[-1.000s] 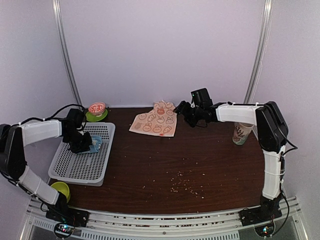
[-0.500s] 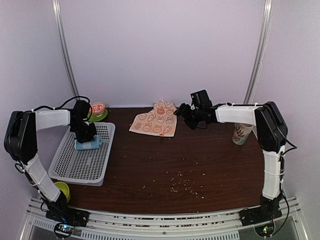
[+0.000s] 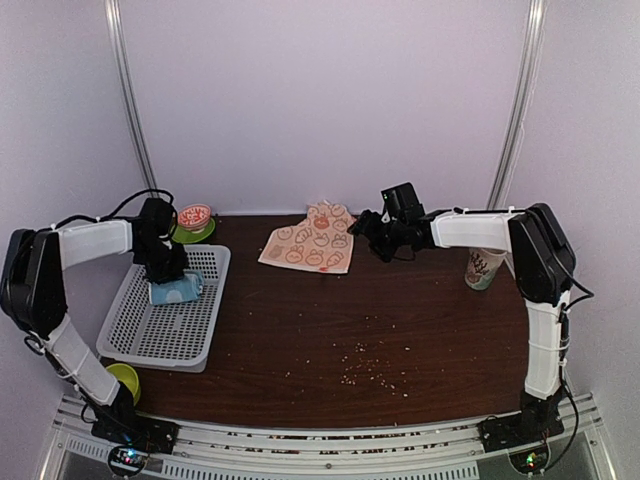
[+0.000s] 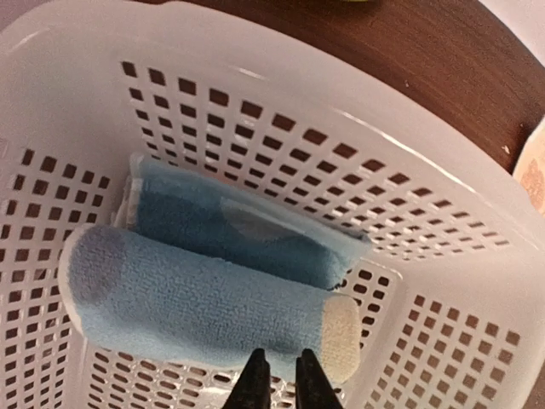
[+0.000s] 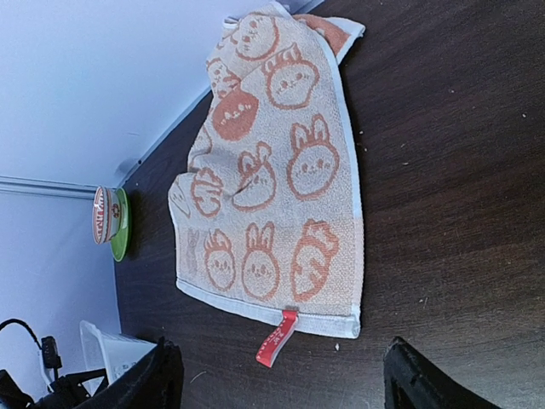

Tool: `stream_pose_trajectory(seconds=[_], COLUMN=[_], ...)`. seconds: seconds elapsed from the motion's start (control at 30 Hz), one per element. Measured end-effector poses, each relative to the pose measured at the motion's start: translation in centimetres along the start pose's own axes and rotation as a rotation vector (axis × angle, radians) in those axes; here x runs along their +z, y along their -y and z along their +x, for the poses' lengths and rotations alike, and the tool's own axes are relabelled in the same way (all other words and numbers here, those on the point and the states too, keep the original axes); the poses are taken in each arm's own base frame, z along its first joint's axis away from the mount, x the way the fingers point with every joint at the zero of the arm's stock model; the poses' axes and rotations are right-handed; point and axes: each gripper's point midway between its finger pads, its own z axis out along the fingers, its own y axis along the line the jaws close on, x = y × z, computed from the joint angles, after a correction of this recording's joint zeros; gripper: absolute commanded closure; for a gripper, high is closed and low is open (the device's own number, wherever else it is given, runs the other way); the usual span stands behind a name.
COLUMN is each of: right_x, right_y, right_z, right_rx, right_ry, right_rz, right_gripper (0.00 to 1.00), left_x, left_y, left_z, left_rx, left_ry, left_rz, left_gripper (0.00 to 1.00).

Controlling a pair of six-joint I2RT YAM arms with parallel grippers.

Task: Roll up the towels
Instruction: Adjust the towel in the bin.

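Note:
The light blue towel [image 3: 175,291] lies rolled in the far end of the white basket [image 3: 170,335]; in the left wrist view it [image 4: 204,298] shows as a roll with a cream end. My left gripper [image 3: 163,270] hangs just above the roll, its tips [image 4: 283,375] close together and holding nothing. The cream towel with orange rabbits [image 3: 312,242] lies flat and unrolled at the back centre of the table; the right wrist view shows it [image 5: 272,196] with a red tag [image 5: 277,336]. My right gripper [image 3: 366,222] is wide open beside its right edge [image 5: 281,362].
A red-patterned bowl on a green saucer [image 3: 193,222] stands behind the basket. A printed cup [image 3: 484,266] stands at the right, under my right arm. A yellow-green bowl [image 3: 122,378] sits by the left base. Crumbs [image 3: 365,365] lie front centre.
My left gripper has let go of the blue roll in the basket and drawn back and up toward the basket's far end. The right arm has barely moved.

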Motion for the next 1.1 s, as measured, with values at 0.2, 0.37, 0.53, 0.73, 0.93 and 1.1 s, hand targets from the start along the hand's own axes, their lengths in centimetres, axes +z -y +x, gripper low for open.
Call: stream_pose_trajectory(seconds=[0.2, 0.37, 0.53, 0.73, 0.93, 1.1], right_x=[0.0, 0.0, 0.5, 4.1, 5.3, 5.8], right_y=[0.0, 0.5, 1.8, 2.5, 4.8, 4.2], right_z=[0.1, 0.0, -1.2, -0.7, 3.6, 4.6], right_rx=[0.0, 0.003, 0.014, 0.018, -0.007, -0.056], right_ry=[-0.004, 0.006, 0.037, -0.011, -0.12, -0.152], right_rz=[-0.001, 0.016, 0.077, 0.119, 0.243, 0.297], right_gripper=[0.18, 0.18, 0.24, 0.27, 0.33, 0.47], left_x=[-4.0, -5.7, -8.3, -11.5, -12.8, -13.1], left_y=[-0.2, -0.7, -1.2, 0.8, 3.6, 6.3], left_z=[0.5, 1.6, 2.1, 2.2, 3.1, 3.6], left_rx=[-0.046, -0.081, -0.099, -0.039, 0.078, 0.144], left_ry=[0.058, 0.074, 0.13, 0.205, 0.234, 0.249], left_rz=[0.066, 0.094, 0.134, 0.214, 0.243, 0.291], left_gripper=[0.78, 0.77, 0.77, 0.77, 0.77, 0.78])
